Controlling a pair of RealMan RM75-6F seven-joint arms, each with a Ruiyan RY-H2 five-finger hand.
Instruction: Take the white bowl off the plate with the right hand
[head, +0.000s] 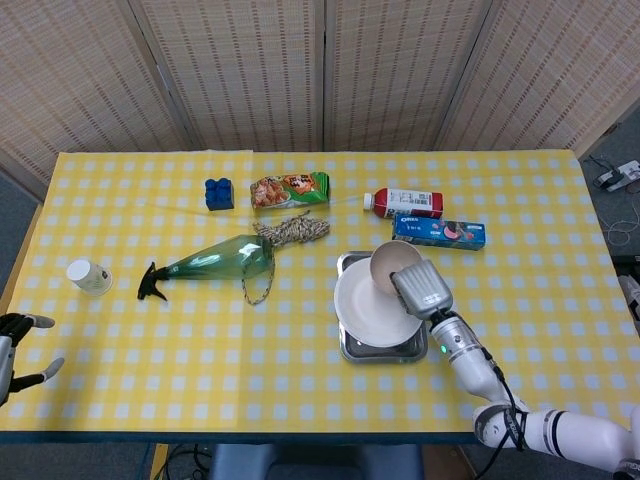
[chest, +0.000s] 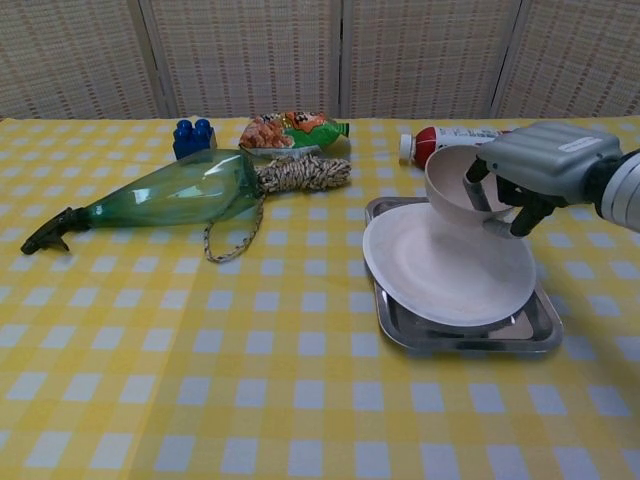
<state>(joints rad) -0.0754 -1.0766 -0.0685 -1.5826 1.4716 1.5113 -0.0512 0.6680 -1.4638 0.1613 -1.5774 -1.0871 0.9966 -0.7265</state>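
Note:
My right hand (chest: 535, 170) (head: 420, 288) grips the white bowl (chest: 455, 192) (head: 386, 267) by its right rim, with fingers inside and under the wall. The bowl hangs tilted just above the back of the white plate (chest: 440, 275) (head: 368, 308), its mouth turned toward the hand. The plate lies on a metal tray (chest: 460, 332) (head: 380, 350). Above the table's near left edge my left hand (head: 12, 345) hovers with fingers apart and nothing in it, seen only in the head view.
Behind the tray lie a white-capped red NFC bottle (head: 404, 203) and a blue Oreo pack (head: 440, 234). A green spray bottle (chest: 165, 195), a rope coil (chest: 300, 172), a snack bag (chest: 290, 130) and blue blocks (chest: 193, 136) lie to the left. A paper cup (head: 89, 276) stands far left.

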